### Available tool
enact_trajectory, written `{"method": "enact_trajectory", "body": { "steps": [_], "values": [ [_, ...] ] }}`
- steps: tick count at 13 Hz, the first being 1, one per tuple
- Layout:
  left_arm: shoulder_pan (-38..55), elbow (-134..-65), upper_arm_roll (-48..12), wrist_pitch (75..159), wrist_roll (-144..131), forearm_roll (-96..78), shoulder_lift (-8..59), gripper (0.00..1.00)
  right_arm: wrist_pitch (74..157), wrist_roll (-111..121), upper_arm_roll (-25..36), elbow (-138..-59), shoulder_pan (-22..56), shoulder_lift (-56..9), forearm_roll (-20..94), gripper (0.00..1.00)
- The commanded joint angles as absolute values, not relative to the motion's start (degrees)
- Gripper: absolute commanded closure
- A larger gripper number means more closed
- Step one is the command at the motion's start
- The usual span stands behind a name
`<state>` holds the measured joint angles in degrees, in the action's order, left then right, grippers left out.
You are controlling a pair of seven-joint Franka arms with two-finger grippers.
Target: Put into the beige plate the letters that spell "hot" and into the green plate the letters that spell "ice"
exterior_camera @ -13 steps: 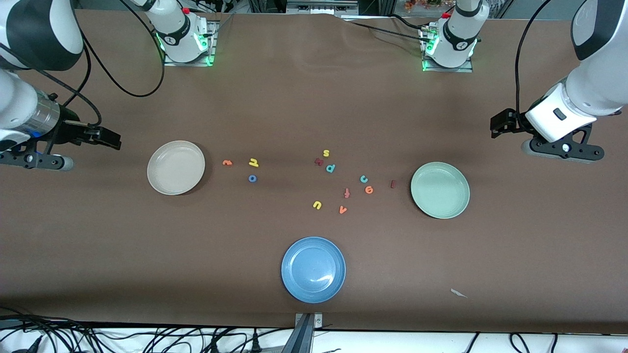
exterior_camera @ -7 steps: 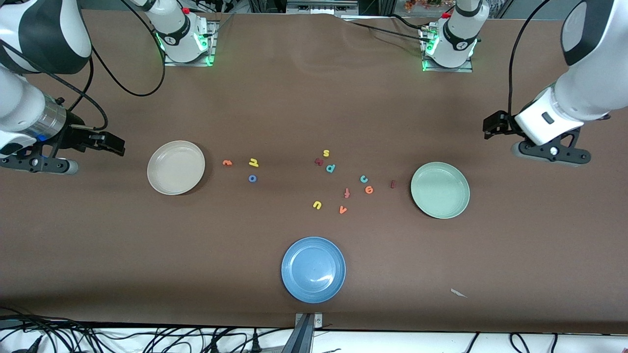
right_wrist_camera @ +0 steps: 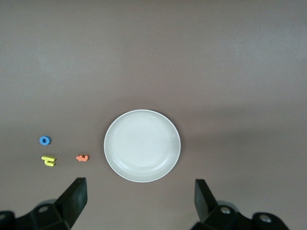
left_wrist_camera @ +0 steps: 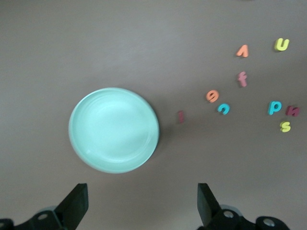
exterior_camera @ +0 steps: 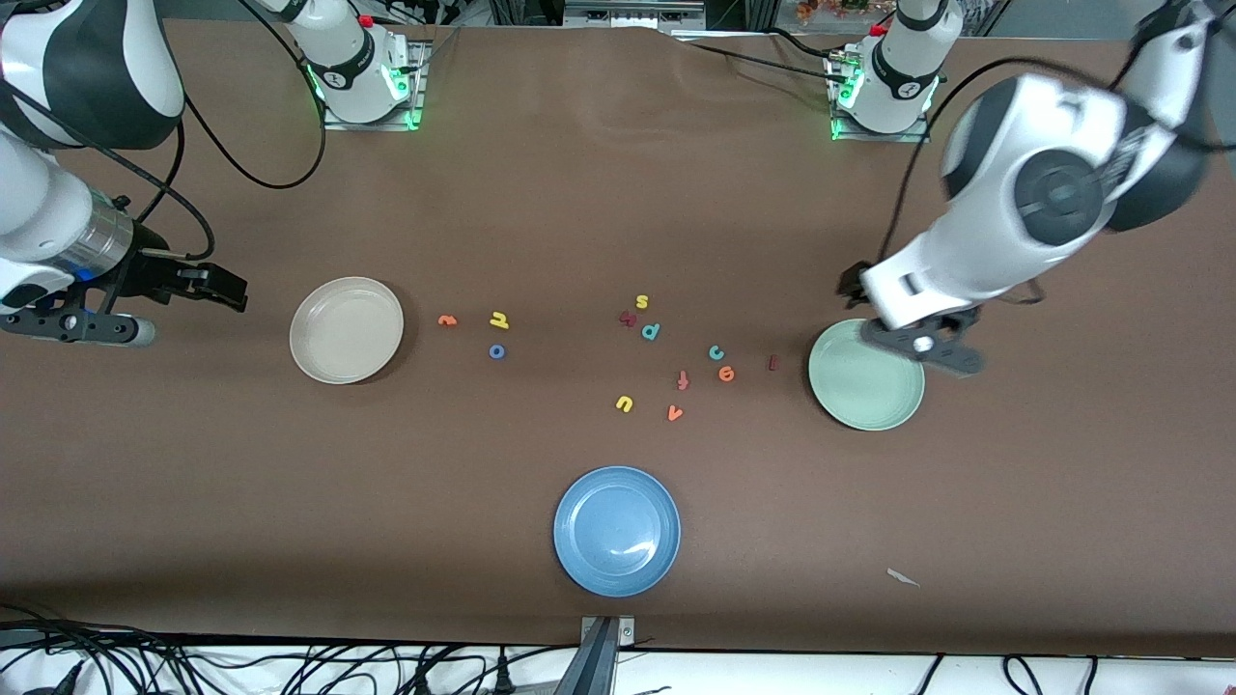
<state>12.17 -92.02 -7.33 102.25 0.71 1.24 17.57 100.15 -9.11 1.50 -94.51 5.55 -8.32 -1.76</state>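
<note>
Left gripper (left_wrist_camera: 139,208) up in the air over the table just beside the round, shallow green plate (exterior_camera: 874,401), fingers wide apart and holding nothing, tiny foam i (exterior_camera: 772,363), c (exterior_camera: 716,352), e (exterior_camera: 726,374) flat near that plate; right gripper (right_wrist_camera: 139,203) likewise spread and bare, near the smooth beige plate (exterior_camera: 333,343).

A brown matte table (exterior_camera: 579,193) fills nearly the whole front view; its covering shows a slight wrinkle near the far edge. Two metal base plates (exterior_camera: 372,116) at the far edge glow with green indicator light. Black cables (exterior_camera: 241,164) loop across the far corners. Along the near edge runs a white strip of floor (exterior_camera: 821,671) strewn with tangled black cables, with a metal bracket (exterior_camera: 606,637) clamped at mid-edge. A small pale scrap (exterior_camera: 903,577) lies near that edge. Lighting is even and diffuse.
</note>
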Motion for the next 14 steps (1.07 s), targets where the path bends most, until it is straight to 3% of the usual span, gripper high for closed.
{"method": "enact_trajectory", "body": {
  "steps": [1,5,10,13,14],
  "values": [
    [14.2,-91.2,-7.1,108.0,0.7,1.0,23.9,0.00,101.0,-9.2,1.4,-95.9,5.5,-7.2,-2.5,0.01],
    [17.1,-94.6,-7.5,115.2,0.6,1.1,30.2,0.00,101.3,-12.9,1.1,-95.2,7.9,-8.1,-1.5,0.01],
    [17.3,-106.7,-7.5,130.3,0.7,1.8,30.3,0.00,106.0,-28.6,1.1,-95.3,17.6,-14.7,-1.4,0.01],
    [17.4,-108.9,-7.5,134.3,0.7,4.0,30.7,0.10,107.6,-33.9,1.1,-95.3,19.9,-18.4,-1.4,0.01],
    [17.4,-108.9,-7.5,134.3,0.7,4.0,30.8,0.22,107.6,-34.0,1.1,-95.3,20.0,-19.6,-1.2,0.01]
  ]
}}
